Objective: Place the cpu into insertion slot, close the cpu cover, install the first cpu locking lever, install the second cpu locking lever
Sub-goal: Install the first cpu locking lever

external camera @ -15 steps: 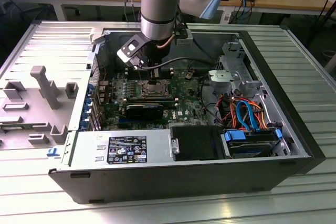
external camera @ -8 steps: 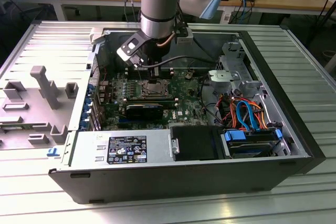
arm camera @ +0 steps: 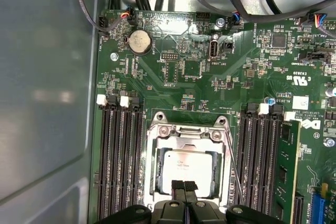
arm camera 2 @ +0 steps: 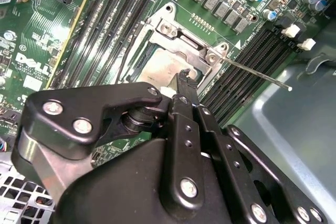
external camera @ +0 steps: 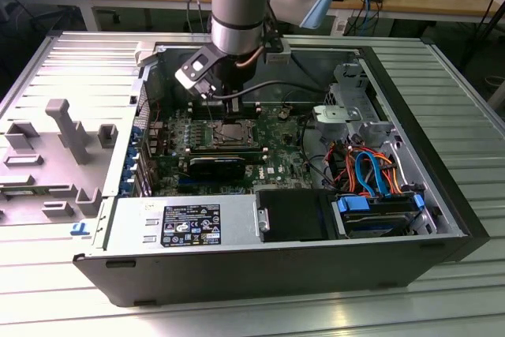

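In the exterior view the cpu [external camera: 234,129] sat in the insertion slot [arm camera: 153,179], roughly 11 o'clock from the middle of the case [external camera: 237,278]. The cpu cover [arm camera: 186,139] apparently lay flat around it, and a thin locking lever [arm camera 2: 252,72] stood free beside it. Gripper [arm camera: 184,186] was right at the chip's edge, contact unclear, jaws pressed together with nothing between them. My read: cpu is light, rigid, slick-topped and fragile underneath, so hold by the edges only; lever is stiff springy wire, best taken near its free end.
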Available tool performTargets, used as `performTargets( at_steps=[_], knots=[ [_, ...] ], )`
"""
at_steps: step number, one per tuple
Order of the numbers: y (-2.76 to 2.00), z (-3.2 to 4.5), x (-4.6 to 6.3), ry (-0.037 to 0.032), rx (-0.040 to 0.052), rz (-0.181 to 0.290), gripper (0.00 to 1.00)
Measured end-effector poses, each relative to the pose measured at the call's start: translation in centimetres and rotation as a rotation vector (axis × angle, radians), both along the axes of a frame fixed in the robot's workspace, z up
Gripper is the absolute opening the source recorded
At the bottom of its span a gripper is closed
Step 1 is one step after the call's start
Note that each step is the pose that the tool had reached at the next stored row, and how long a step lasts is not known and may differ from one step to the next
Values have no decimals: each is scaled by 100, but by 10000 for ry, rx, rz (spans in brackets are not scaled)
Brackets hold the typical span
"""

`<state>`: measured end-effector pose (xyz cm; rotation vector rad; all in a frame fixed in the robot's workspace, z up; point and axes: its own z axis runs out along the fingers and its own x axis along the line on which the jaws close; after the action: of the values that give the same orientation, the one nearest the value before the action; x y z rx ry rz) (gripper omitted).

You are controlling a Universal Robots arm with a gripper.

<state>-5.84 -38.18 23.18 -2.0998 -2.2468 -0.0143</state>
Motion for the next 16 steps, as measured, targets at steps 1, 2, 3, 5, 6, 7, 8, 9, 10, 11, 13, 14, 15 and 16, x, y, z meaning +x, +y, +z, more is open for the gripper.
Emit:
performTargets(
  at_steps=[1,2,3,5,6,7,8,9,10,11,13,14,15,16],
  knots=[
    [0,4,0,0,1,0,11],
    [0,15,0,1,0,0,11],
    [0,22,0,0,1,0,11],
    [0,30,0,0,3,1,11],
    [0,37,0,0,3,0,11],
    [0,43,0,0,3,0,11],
    [0,49,0,0,4,0,11],
    [0,53,0,0,4,0,11],
    [0,56,0,-1,7,0,11],
    [0,60,0,0,5,0,11],
    [0,64,0,0,6,0,11],
    [0,64,0,1,7,0,11],
    [0,67,0,1,5,0,11],
    [-1,73,0,2,3,0,11]
  ],
)
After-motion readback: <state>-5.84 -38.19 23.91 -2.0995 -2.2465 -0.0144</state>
